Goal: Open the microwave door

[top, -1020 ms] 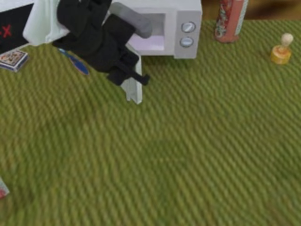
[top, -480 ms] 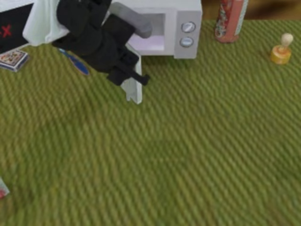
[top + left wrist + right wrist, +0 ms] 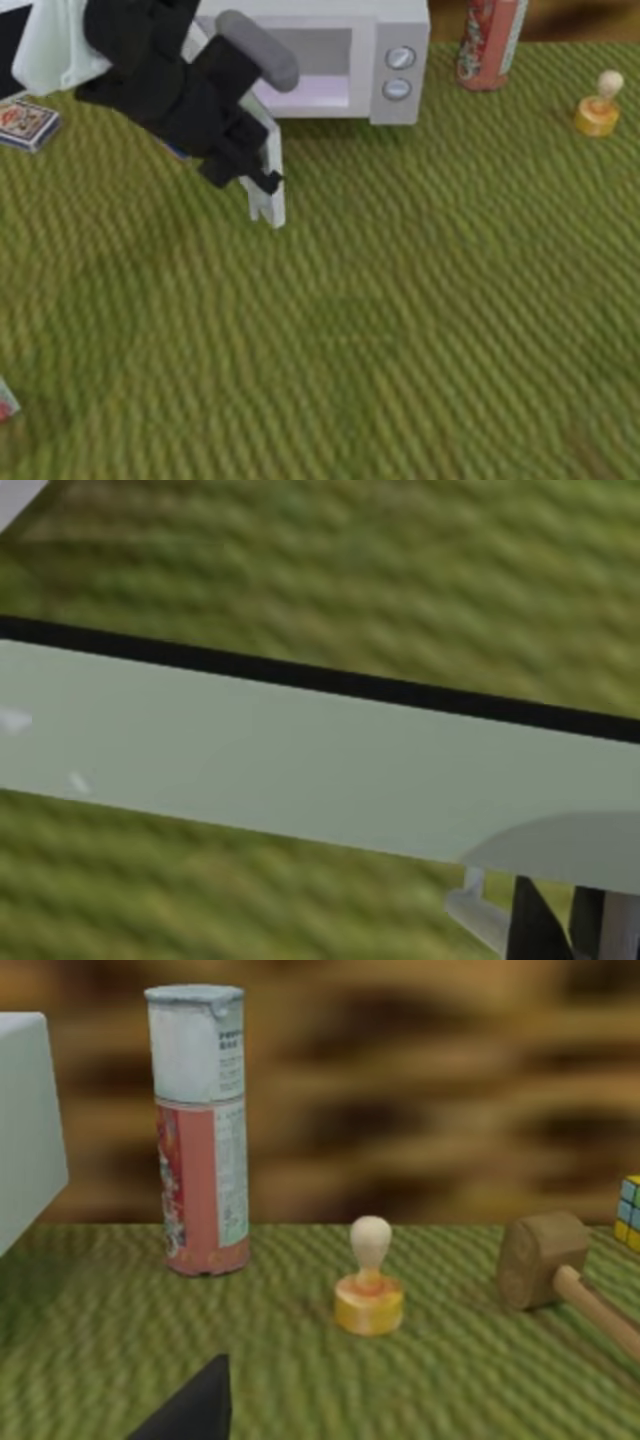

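In the top view the microwave (image 3: 340, 60) stands at the far edge of the green-covered desk (image 3: 400, 320), a little left of centre, its two round silver knobs (image 3: 398, 72) on the right panel and its pale cavity exposed. The microwave door (image 3: 268, 175) is swung out toward the near side, seen nearly edge-on, hinged at the microwave's left. The left gripper (image 3: 262, 168) sits at the door's free edge with its black fingers closed on the door, and the dark arm runs back up toward the far left corner. A tall red and white can (image 3: 490, 40) stands just right of the microwave, a yellow stamp with a pale knob (image 3: 598, 104) lies farther right, and a small card box (image 3: 28, 124) rests near the left edge. In the left wrist view the door's pale green-grey panel (image 3: 300, 765) crosses the whole picture with a black strip along one side; one dark finger (image 3: 530, 930) shows against it. In the right wrist view the can (image 3: 200, 1130) and the stamp (image 3: 368, 1290) stand on the desk, a wooden mallet (image 3: 555, 1270) lies to the right of them, and a corner of the microwave (image 3: 25, 1120) shows; only a dark tip of the right gripper (image 3: 195, 1410) appears, so I cannot tell its state.
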`<state>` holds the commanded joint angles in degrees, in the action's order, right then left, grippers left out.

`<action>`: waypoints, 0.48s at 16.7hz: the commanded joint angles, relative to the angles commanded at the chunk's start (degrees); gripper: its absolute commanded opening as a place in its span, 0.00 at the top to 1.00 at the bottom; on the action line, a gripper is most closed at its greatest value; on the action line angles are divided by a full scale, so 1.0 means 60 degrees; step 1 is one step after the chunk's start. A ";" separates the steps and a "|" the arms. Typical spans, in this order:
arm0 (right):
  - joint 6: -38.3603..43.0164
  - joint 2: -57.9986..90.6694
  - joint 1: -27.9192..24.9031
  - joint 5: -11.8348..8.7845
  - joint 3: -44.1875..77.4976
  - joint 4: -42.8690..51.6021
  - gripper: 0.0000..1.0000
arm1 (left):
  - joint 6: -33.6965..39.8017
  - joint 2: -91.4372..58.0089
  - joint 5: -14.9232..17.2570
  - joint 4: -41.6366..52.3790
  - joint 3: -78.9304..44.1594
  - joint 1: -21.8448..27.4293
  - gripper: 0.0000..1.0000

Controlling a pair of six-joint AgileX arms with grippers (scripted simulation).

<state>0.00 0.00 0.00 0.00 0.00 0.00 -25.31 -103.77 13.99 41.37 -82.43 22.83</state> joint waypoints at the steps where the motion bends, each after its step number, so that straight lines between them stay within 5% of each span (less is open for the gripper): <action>1: 0.0000 0.0000 0.0000 0.0000 0.0000 0.0000 0.00 | -0.0142 0.0029 0.0073 0.0030 0.0036 -0.0056 1.00; 8: 0.0000 0.0000 0.0000 0.0000 0.0000 0.0000 0.00 | -0.0193 0.0039 0.0100 0.0042 0.0050 -0.0076 1.00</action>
<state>0.00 0.00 0.00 0.00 0.00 0.00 -26.47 -103.54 14.59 41.62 -82.13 22.37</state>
